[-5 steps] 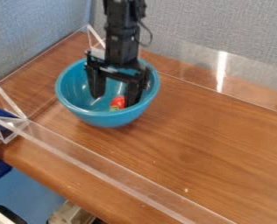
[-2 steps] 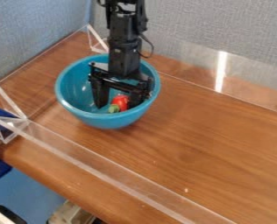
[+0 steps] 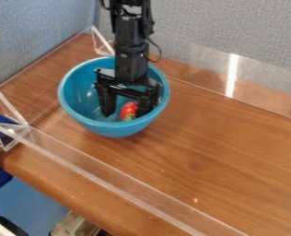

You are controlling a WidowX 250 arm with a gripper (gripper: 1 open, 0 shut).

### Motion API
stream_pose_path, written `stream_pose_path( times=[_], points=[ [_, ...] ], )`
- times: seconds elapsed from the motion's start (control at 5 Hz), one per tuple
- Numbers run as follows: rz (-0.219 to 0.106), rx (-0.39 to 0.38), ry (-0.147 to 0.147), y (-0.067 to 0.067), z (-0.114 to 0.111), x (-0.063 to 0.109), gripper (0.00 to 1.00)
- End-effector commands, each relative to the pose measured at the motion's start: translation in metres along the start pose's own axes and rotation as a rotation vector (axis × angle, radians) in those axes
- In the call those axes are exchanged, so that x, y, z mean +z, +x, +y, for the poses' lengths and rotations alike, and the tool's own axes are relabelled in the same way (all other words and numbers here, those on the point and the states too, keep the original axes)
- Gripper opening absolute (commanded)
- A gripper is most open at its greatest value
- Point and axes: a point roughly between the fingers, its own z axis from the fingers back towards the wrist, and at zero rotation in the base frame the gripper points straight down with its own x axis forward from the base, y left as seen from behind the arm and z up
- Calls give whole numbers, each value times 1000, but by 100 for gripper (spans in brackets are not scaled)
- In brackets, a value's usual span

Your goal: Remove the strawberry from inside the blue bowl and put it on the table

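The blue bowl sits on the brown wood table at the back left. Inside it lies the small red strawberry, right of the bowl's middle. My black gripper points down into the bowl with its jaws spread wide. One dark finger stands left of the berry and the other stands right of it, so the berry lies between them. The fingers do not close on it.
Low clear acrylic walls edge the table on the front and left. A grey fabric panel rises behind. Bare wood stretches to the right of the bowl.
The gripper has sunk a little deeper into the bowl, still spread wide around the strawberry. The berry has shifted slightly right and turned.
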Motion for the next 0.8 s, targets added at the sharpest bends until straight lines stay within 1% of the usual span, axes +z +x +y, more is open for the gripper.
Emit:
stream_pose_path(
  times=[0.0, 0.6],
  points=[
    [-52, 2, -3, 8, 4, 14, 100],
    [-70, 17, -26, 23, 9, 20, 100]
  ],
)
